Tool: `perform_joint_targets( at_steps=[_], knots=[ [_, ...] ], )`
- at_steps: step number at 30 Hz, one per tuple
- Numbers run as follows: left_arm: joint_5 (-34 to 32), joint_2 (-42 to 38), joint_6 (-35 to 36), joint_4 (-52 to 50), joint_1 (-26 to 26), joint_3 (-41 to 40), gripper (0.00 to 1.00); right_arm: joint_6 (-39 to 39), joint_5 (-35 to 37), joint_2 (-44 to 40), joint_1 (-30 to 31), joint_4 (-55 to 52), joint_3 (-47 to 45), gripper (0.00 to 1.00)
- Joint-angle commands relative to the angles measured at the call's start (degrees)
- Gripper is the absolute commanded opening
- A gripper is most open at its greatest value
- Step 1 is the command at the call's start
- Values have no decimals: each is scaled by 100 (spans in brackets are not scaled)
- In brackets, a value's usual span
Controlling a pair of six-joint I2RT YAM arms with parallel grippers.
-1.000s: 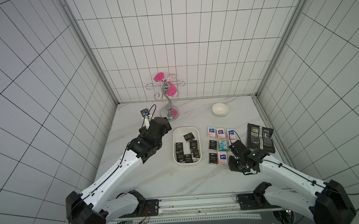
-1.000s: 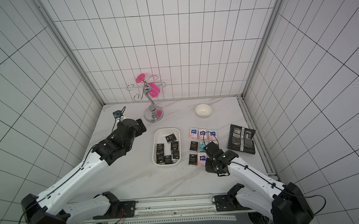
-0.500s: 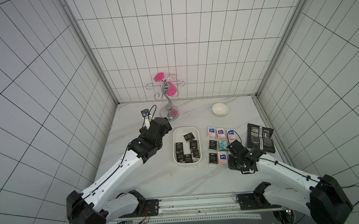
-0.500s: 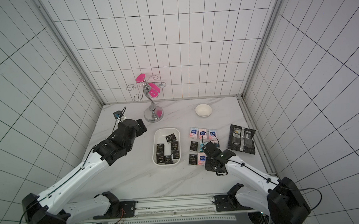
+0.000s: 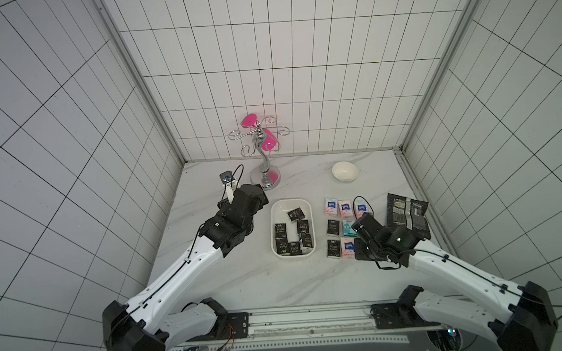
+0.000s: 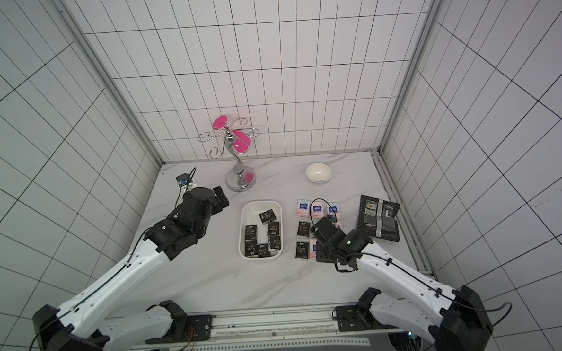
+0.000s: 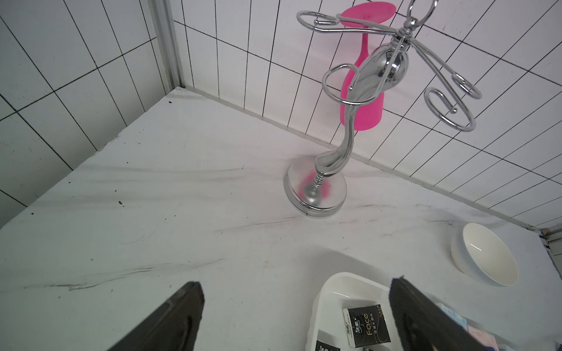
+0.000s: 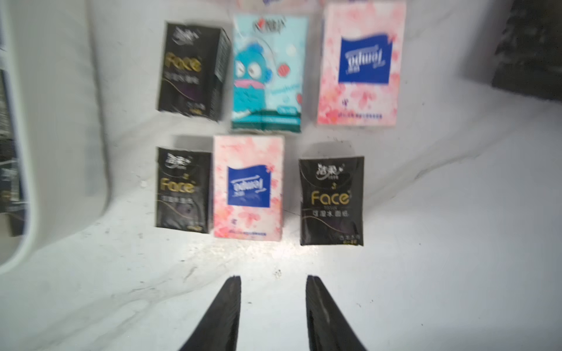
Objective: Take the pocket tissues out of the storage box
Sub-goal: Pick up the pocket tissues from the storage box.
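Note:
The storage box (image 5: pixel 290 200), a white shallow tub, sits mid-table with several black "Face" pocket tissues (image 5: pixel 296 214) inside; both top views show it (image 6: pixel 260 202). More pocket tissues, black, pink and one teal (image 8: pixel 267 73), lie in rows on the table just right of the box (image 5: pixel 332 228). My right gripper (image 8: pixel 273 278) hovers at the near edge of those rows (image 5: pixel 361 250), open with nothing between its fingers. The box wall (image 8: pixel 60 121) is to its side. My left gripper (image 7: pixel 296 282) hangs left of the box's far corner (image 5: pixel 260 197), wide open and empty.
A chrome stand with a pink cup hung on it (image 5: pixel 265 170) stands behind the box. A small white bowl (image 5: pixel 344 171) sits at the back right. Black foil pouches (image 5: pixel 407 217) lie by the right wall. Tiled walls close three sides.
My right gripper has risen and shifted a little away over the laid-out packs, and its jaws have widened slightly. The left arm has stayed still.

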Motion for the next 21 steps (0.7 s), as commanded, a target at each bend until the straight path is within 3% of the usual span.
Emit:
perform_joint_targets(
  at_steps=[1,12,21],
  knots=[
    [22,114,4,-53,34,-20,98,-388,282,384,99,32,796,40],
    [74,4,-22,-133,129,-54,99,-667,-456,2865,832,1593,2590,42],
    [166,-13,-5,-153,255,-51,98,-573,-921,4284,1044,2396,3271,41]
  ],
)
